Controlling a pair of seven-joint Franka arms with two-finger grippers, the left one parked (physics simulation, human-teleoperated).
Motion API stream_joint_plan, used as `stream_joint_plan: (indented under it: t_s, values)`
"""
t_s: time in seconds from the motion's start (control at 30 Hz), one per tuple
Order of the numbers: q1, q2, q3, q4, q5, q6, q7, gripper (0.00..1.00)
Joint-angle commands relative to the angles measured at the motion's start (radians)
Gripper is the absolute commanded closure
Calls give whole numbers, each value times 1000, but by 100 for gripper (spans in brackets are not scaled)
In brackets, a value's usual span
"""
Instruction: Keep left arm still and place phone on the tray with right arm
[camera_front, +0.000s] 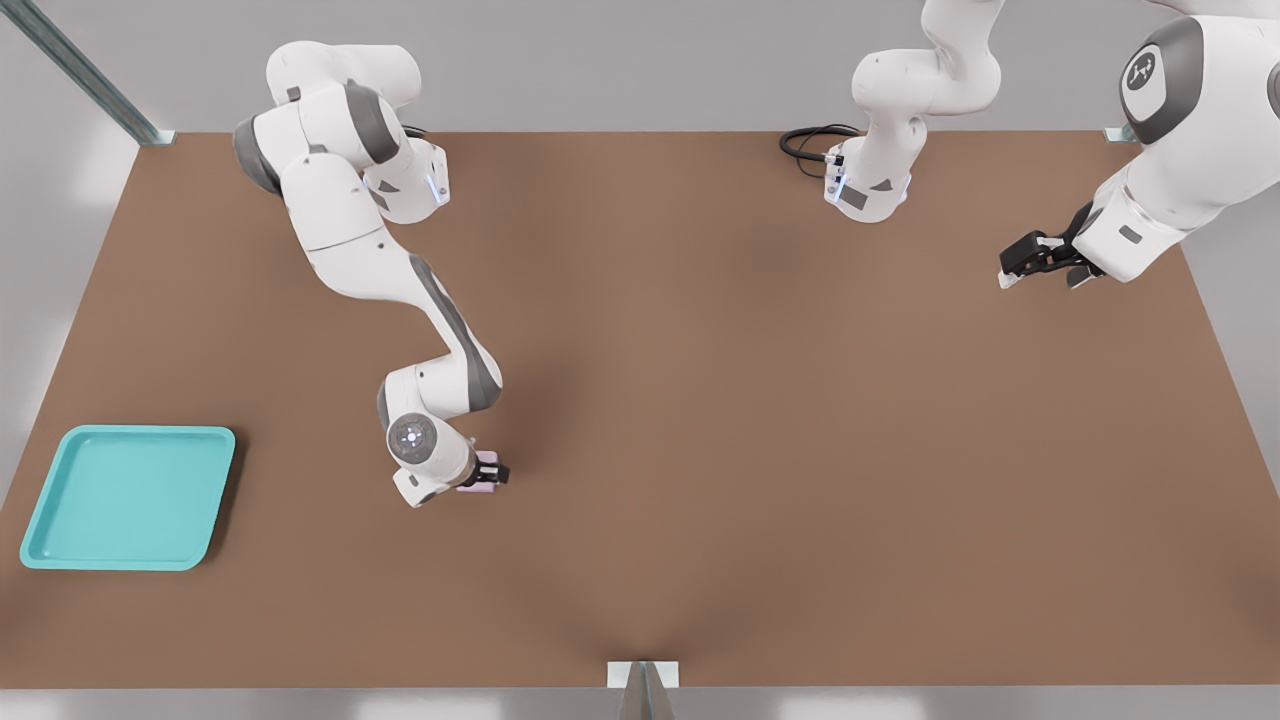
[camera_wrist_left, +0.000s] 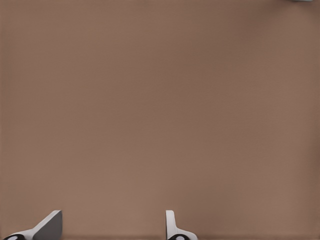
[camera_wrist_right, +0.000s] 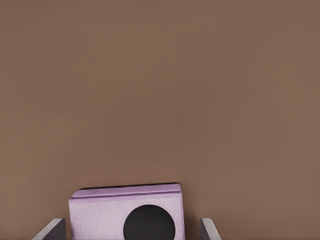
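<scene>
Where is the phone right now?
In the front view the phone lies left of centre on the table, under the pincer, well right of the tray.

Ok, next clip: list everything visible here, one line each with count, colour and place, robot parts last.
phone: one, pale pink-lilac with a round black lens showing, between the fingers of the gripper, near the middle of the table toward the front view's left.
tray: one, turquoise, nothing on it, at the front view's lower left corner of the table, apart from the phone.
table: one, brown, filling most of the front view.
cable: one, black, coiled at the far table edge by an arm base.
right arm: one, white with grey bands, reaching down to the phone.
gripper: one, black with white fingertips, straddling the phone; the wrist view shows gaps between fingers and phone.
</scene>
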Motion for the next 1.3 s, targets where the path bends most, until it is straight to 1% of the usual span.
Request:
stream_joint_plan:
  t_s: [0.0,0.03,0.1,0.13,0.23,0.27,0.3,0.4,0.47,0.53,0.57,0.6,0.7,0.77,0.83,0.87,0.9,0.97,1.0,1.03,1.2,1.23,1.27]
  values:
    - [1,0,0,0,0,23,90,0]
    - [2,0,0,0,0,23,90,1]
    - [2,0,0,0,-1,22,87,21]
    - [4,0,0,2,-1,22,85,26]
    - [8,-12,0,0,-3,11,84,28]
    - [8,-15,0,-1,-4,10,72,31]
    - [8,-42,0,-3,-4,-19,69,31]
    - [-32,-136,0,-23,-4,-105,-5,30]
    - [-101,-222,0,-101,-4,-106,-109,30]
    - [-220,-291,5,-175,-3,-105,-285,30]
    - [-272,-308,5,-195,-4,-106,-373,30]
    - [-351,-317,5,-202,-3,-107,-511,30]
    - [-535,-293,5,-183,-4,-104,-800,30]
    - [-616,-243,-1,-101,-4,-106,-944,30]
    - [-659,-147,-11,31,-3,-107,-1062,29]
    - [-665,-104,-12,104,0,-151,-1106,29]
    - [-680,-26,-14,225,-1,-240,-1157,29]
    - [-713,28,-14,275,-4,-240,-1206,29]
    - [-719,54,-14,296,-4,-239,-1222,26]
    - [-719,54,-14,296,-4,-239,-1222,1]
    - [-714,25,-5,296,0,-242,-1200,0]
    - [-710,-29,0,292,-1,-268,-1192,0]
    - [-697,-95,6,290,-7,-358,-1133,0]
